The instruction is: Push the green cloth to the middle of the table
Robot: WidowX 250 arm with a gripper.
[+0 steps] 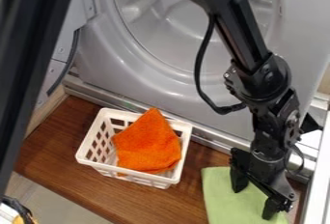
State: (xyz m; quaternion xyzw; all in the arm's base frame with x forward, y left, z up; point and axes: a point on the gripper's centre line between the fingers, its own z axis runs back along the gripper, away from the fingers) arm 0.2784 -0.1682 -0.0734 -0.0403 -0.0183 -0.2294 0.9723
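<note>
The gripper (pixel 255 202) hangs down at the lower right, its two fingers spread wide with a gap between them. Under it, the light green cloth (pixel 220 196) lies flat on the brown wooden surface, reaching the lower edge of the view. The fingertips are over the cloth or on it; I cannot tell whether they touch. Part of the cloth's right side is hidden behind the gripper.
Left of the cloth stands a white plastic basket (pixel 90 158) holding an orange cloth (pixel 148 146). A grey machine with a round door recess (pixel 103 68) rises behind the wooden surface (pixel 51 146). White and metal edging runs along the right side.
</note>
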